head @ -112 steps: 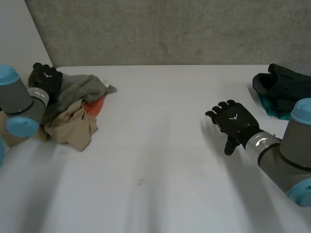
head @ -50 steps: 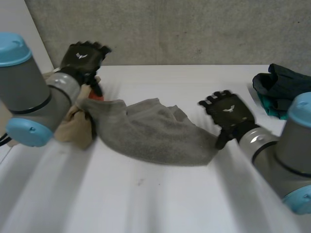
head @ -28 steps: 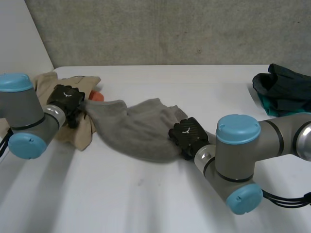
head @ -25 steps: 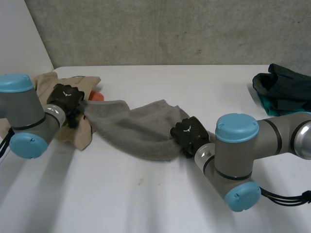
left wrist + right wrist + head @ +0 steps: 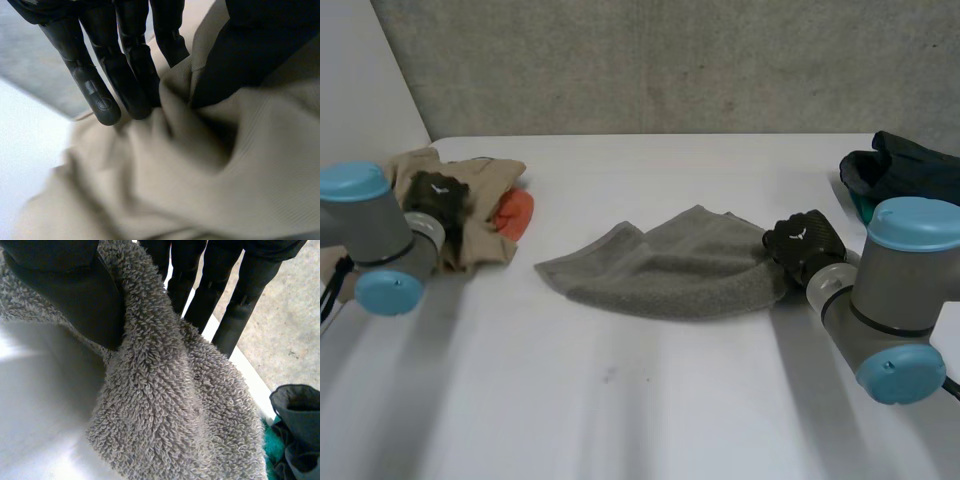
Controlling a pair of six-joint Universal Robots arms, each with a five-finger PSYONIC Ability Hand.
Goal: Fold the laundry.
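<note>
A grey towel (image 5: 670,265) lies crumpled across the middle of the white table (image 5: 620,400). My right hand (image 5: 802,243) is shut on its right end. In the right wrist view the towel (image 5: 165,405) is pinched between the thumb and fingers of that hand (image 5: 70,295). At the far left my left hand (image 5: 435,195) rests on a pile of beige cloth (image 5: 480,235). In the left wrist view this hand (image 5: 120,60) pinches a fold of the beige cloth (image 5: 225,175) between thumb and fingers.
An orange cloth (image 5: 515,212) pokes out of the beige pile on its right side. A dark garment heap (image 5: 905,175) with teal cloth under it sits at the table's right edge, just behind my right arm. A grey wall stands behind the table.
My right hand has dragged the grey towel to the right, off the pile, into the table's middle. My left hand has let go of the towel's left end and closed on the beige cloth.
</note>
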